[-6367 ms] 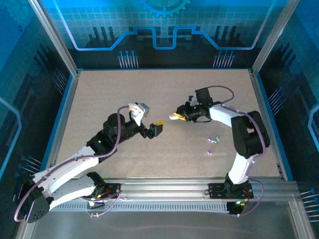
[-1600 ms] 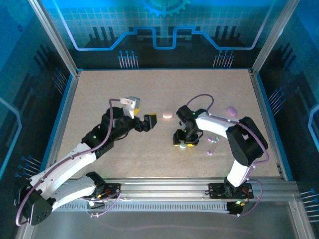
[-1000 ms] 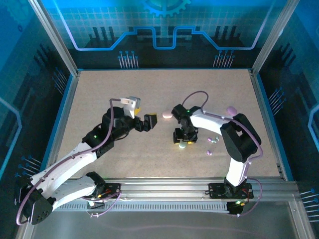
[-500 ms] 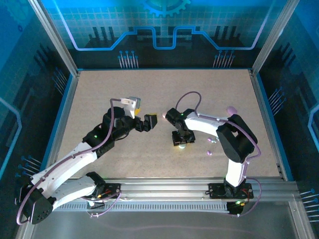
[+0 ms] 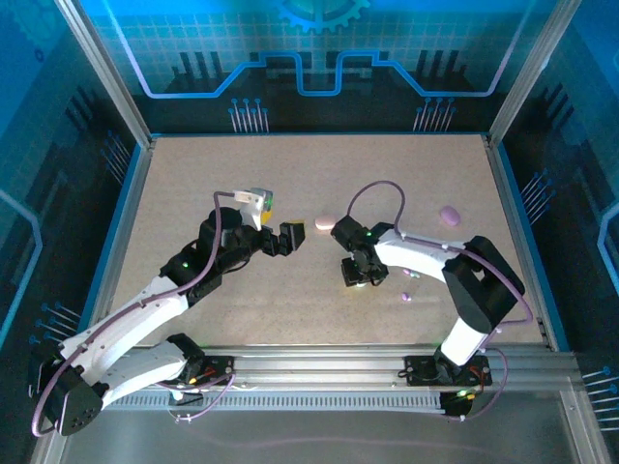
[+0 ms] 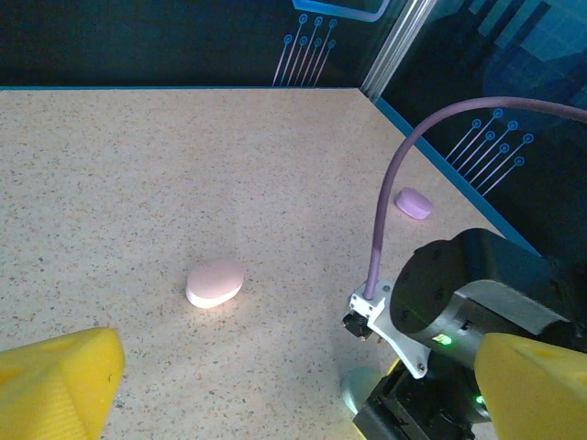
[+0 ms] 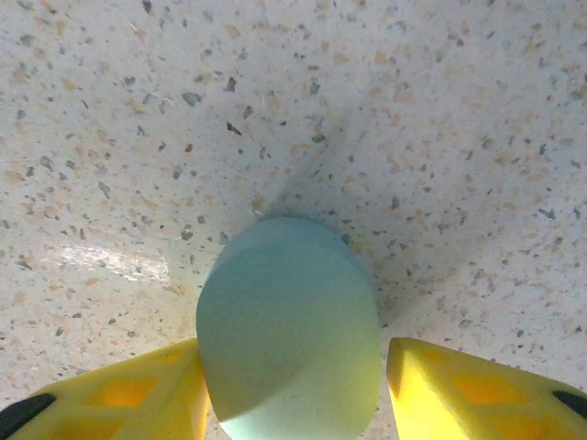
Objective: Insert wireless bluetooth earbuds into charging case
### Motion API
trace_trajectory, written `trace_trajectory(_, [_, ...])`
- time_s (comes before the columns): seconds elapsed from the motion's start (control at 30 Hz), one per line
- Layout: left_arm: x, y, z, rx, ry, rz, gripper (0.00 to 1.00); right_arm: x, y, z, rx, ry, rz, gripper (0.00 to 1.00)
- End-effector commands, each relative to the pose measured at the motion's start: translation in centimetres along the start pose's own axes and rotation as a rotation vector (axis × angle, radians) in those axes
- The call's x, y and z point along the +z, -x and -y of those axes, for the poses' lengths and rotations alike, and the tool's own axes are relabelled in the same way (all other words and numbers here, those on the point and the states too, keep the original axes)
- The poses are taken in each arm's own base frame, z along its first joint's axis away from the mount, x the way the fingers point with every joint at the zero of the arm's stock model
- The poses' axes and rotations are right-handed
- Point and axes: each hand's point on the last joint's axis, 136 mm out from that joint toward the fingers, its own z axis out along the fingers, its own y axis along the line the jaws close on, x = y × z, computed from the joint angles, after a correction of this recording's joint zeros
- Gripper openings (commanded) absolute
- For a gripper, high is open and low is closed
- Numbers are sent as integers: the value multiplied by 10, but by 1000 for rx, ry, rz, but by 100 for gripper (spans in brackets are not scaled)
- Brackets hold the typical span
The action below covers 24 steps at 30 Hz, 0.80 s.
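A pale teal charging case (image 7: pixel 289 330) lies shut on the table between the yellow fingers of my right gripper (image 7: pixel 293 385). The left finger (image 7: pixel 128 390) touches it and a thin gap shows at the right finger (image 7: pixel 477 385). From above, that gripper (image 5: pixel 356 275) points down at mid-table over the teal case (image 5: pixel 356 284). My left gripper (image 5: pixel 288 239) hovers open to its left, holding nothing, and looks toward the teal case (image 6: pixel 359 390). Tiny earbuds (image 5: pixel 408 275) lie loose to the right, a purple one (image 5: pixel 407 296) nearer me.
A pink case (image 5: pixel 325 223) lies just behind the two grippers, also seen as a pink case (image 6: pixel 215 280). A purple case (image 5: pixel 449 214) sits far right, near the blue table rim (image 5: pixel 513 222). The right arm's purple cable (image 6: pixel 390 211) arches above.
The right gripper's jaws have come down around the teal case and its arm has swung its elbow to the right. The left arm has shifted and turned a little.
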Motion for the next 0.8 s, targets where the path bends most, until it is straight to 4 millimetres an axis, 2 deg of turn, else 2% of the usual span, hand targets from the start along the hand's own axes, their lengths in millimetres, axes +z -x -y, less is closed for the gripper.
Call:
trace_trajectory(0.0, [-4, 18, 4, -16, -2, 41, 99, 0, 7, -4, -78, 22, 75, 54])
trace_trajectory(0.23, [-3, 18, 5, -14, -8, 37, 99, 9, 10, -12, -142, 60, 79, 56])
trace_trajectory(0.37, [-4, 17, 4, -13, -4, 36, 99, 8, 8, -13, -146, 68, 83, 47])
trace_trajectory(0.43, [-5, 17, 3, -12, 1, 38, 99, 3, 9, -15, -152, 88, 104, 46])
trace_trajectory(0.6, [-5, 16, 2, -18, 3, 35, 99, -3, 9, -15, -155, 101, 125, 56])
trace_trajectory(0.77, [-4, 17, 3, -18, -2, 34, 99, 6, 5, -15, -160, 93, 95, 55])
